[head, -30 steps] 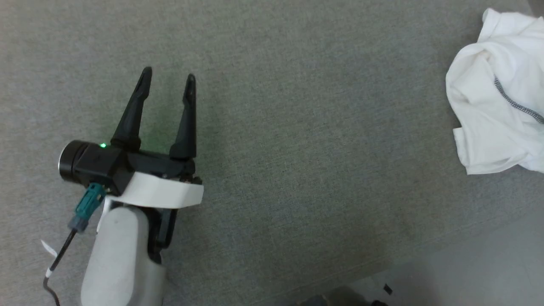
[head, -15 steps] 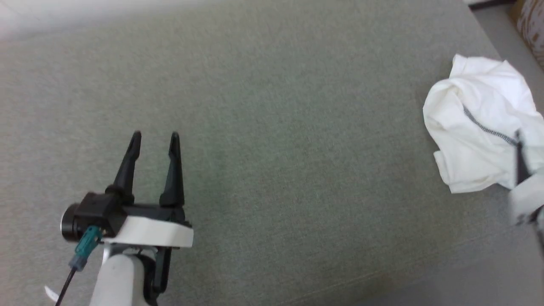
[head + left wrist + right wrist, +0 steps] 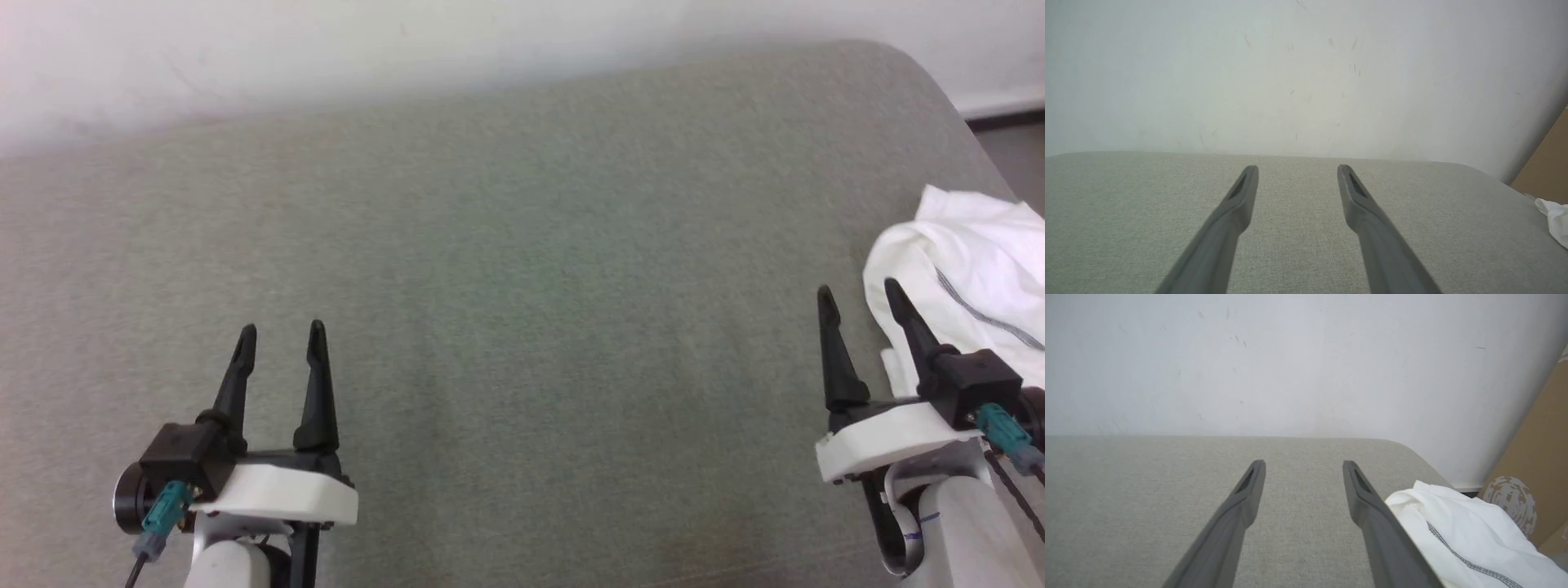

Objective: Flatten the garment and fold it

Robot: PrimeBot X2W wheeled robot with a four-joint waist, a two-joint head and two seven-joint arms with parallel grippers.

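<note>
A crumpled white zigzag-stitched garment (image 3: 971, 269) lies at the right of the grey fabric surface (image 3: 522, 245). The right gripper (image 3: 858, 288) hovers just beside it and the left gripper (image 3: 282, 328) well apart, both released and empty.

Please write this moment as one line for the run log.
stage: before grasp | garment: crumpled, far right of grey surface | left claw: open, empty | right claw: open, empty, beside garment
</note>
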